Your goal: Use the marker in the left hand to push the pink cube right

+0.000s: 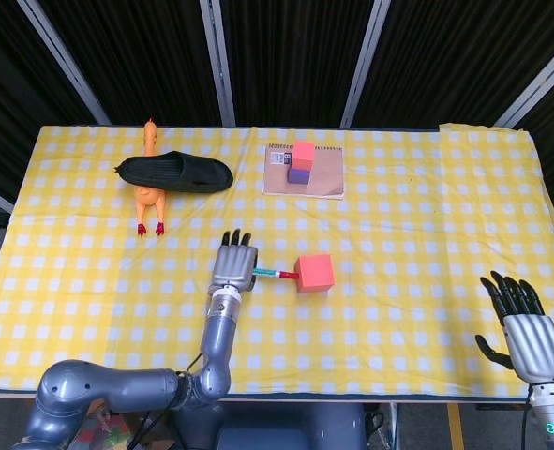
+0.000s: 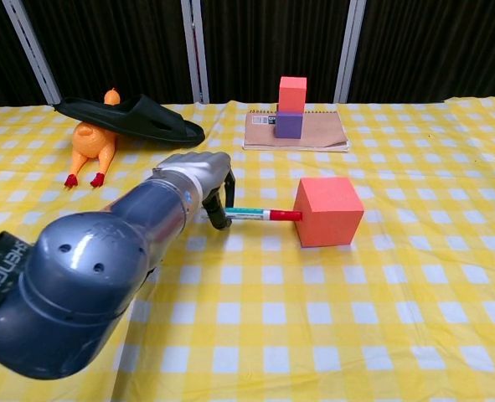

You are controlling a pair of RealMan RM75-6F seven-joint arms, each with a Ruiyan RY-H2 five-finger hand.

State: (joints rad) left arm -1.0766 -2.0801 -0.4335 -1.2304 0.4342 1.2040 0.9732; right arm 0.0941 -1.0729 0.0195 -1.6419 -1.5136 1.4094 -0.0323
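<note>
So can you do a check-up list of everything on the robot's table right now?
Surface: yellow checked tablecloth, flat.
Job's things: marker held in left hand, red tip against pink cube.
Clutter: black slipper lying over rubber chicken; notebook carrying a small pink block stacked on a purple block.
Hands: right hand empty, fingers apart, at the table's near corner.
Cables: black cable under left arm.
Surroundings: dark curtains behind.

My left hand [image 1: 233, 264] is left of the cube [image 1: 314, 273], the marker [image 1: 277, 275] between them; the notebook [image 1: 323, 174] lies far behind.
</note>
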